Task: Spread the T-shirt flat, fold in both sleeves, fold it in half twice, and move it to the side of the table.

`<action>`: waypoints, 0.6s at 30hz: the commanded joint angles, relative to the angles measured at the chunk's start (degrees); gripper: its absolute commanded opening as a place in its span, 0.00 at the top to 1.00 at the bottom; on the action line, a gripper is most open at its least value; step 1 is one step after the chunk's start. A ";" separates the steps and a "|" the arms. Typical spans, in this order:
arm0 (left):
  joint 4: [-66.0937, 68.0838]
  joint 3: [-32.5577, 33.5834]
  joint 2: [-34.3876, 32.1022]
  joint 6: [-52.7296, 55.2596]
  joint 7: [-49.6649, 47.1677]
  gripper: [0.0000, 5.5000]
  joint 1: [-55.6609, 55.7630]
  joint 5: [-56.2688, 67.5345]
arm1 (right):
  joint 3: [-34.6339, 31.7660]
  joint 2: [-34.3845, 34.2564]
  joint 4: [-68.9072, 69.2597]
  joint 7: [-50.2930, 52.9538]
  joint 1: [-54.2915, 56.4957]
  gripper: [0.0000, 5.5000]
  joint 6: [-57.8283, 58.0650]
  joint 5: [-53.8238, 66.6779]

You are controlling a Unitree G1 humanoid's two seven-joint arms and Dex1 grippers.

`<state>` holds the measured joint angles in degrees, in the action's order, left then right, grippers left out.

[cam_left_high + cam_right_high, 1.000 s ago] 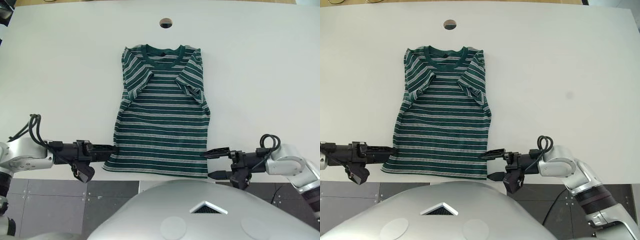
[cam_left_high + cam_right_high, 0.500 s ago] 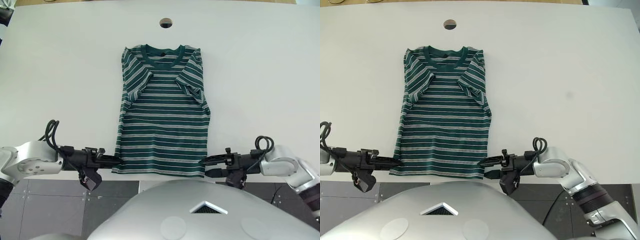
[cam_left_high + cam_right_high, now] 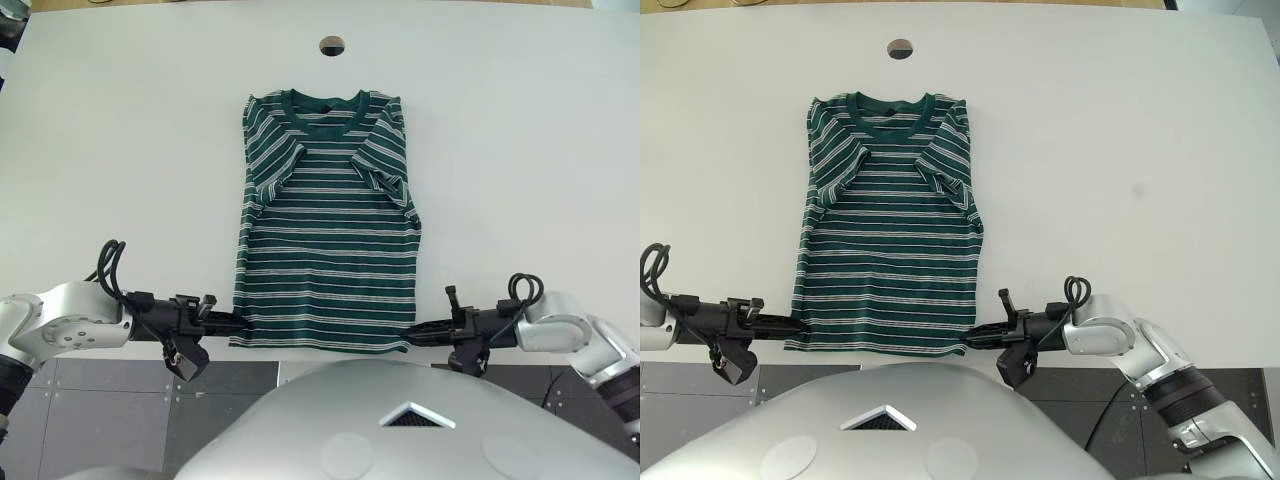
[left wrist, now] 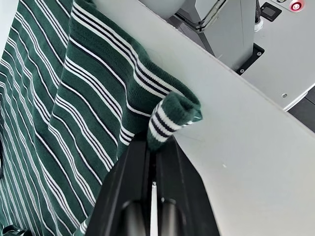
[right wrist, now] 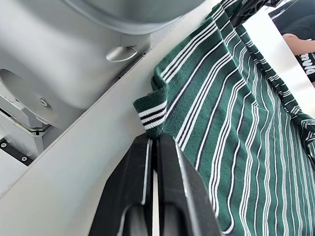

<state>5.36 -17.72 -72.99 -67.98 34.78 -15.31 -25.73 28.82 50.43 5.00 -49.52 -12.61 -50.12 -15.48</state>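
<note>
T-shirt (image 3: pixel 325 220) lies on the white table (image 3: pixel 520 150) with both sleeves already turned in. Its long axis runs 12 to 6 o'clock, collar at 12 near the round hole (image 3: pixel 331 45), hem at 6 along the near table edge.

Left gripper (image 3: pixel 238 321) is at the hem's 9 o'clock corner and right gripper (image 3: pixel 408 335) at the 3 o'clock corner. Each arm has its own corner, neither is nearer. Wrist views show both claws clamped narrow on fabric, a small bunched roll of striped hem sticking out past the left fingertips (image 4: pixel 147 155) and the same at the right fingertips (image 5: pixel 147 145).

From both claws the rest of the shirt lies toward 12 o'clock. The next step is probably the first half-fold, which would carry the hem along that axis up to the collar. The two corners need to travel level or the fold will skew.

Versus a second ago: the claws stood just outside the hem corners, the right one spread wide, nothing gripped. Half a second ago they were closing in on the corners. Now both have closed on the cloth. The hem corners have drawn inward a little, the left one most.
</note>
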 commanded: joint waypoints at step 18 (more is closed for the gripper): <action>-35.96 8.10 -12.22 58.35 29.09 0.98 -12.28 79.10 | -20.81 13.77 19.25 -22.76 -3.88 0.98 55.23 69.60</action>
<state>-30.13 -13.81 -86.11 -11.88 63.16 -27.43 51.08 10.90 66.22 23.50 -73.91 -17.57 3.73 53.84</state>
